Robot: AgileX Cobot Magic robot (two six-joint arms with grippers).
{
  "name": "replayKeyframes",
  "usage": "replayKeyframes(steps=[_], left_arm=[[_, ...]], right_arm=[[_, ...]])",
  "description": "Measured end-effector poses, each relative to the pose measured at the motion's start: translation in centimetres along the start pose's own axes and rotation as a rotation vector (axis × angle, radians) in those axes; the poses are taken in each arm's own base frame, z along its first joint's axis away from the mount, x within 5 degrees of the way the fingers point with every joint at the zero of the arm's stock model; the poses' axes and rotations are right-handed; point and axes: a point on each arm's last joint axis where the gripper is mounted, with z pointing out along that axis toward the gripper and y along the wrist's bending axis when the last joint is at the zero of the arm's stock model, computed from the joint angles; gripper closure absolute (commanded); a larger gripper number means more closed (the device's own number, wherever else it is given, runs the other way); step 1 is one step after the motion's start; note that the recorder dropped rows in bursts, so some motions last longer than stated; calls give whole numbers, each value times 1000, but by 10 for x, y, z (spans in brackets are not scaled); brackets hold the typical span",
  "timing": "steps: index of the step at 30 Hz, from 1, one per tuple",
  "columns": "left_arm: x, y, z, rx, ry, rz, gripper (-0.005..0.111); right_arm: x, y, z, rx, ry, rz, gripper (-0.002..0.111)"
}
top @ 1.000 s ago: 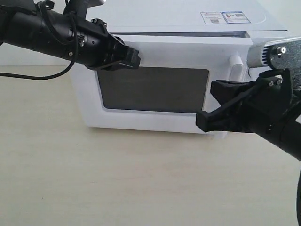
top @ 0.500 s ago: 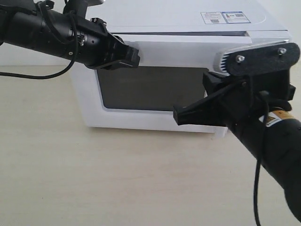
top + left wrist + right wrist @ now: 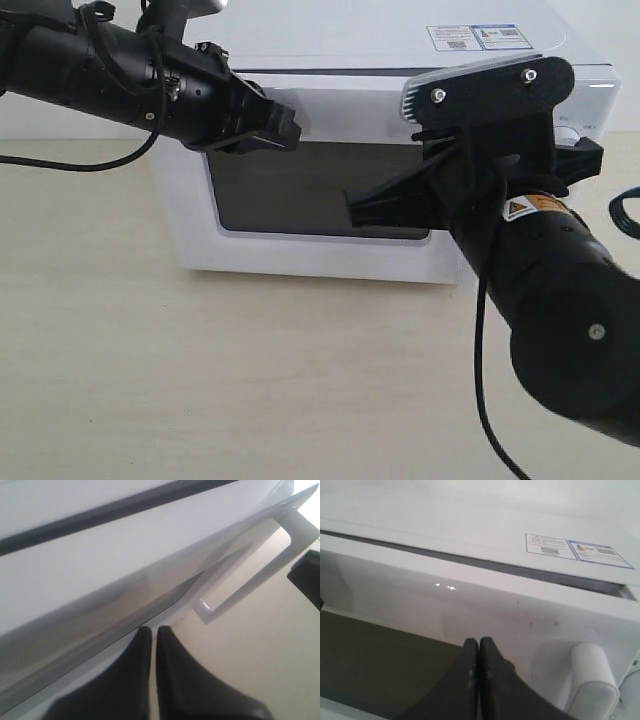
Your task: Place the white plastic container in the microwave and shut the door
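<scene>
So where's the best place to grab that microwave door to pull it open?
The white bar handle along one edge of the door, approached from the front. It stands off the door with a gap behind it, so it can be clasped across its width. The rest of the door is flat, with nothing to pinch.

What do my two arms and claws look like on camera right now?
The left arm and right arm are matte black tubes. The left claw and right claw are black tapering wedges. A thin black cable runs along the right arm, which carries a warning sticker and a black plate with silver screws.
</scene>
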Motion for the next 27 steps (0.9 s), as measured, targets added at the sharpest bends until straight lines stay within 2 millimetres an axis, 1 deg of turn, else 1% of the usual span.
replayKeyframes(steps=[3,7,14,19,21,24,27], left_arm=[[1,-1,-1,12,12,8,102],[-1,-5,-9,12,17,33,102],[-5,-16,-34,2,45,78,102],[-11,-31,-61,20,20,126,102],[-13,-36,-74,13,6,147,102],[-15,-43,-92,-11,-12,170,102],[-10,-48,-105,-27,-23,180,102]], right_arm=[[-1,-7,5,41,13,8,109],[1,-13,10,50,50,13,109],[2,-14,12,54,55,11,109],[3,-20,15,68,61,11,109],[3,-25,18,86,69,15,109],[5,-28,21,83,84,18,109],[5,-29,22,80,80,11,109]])
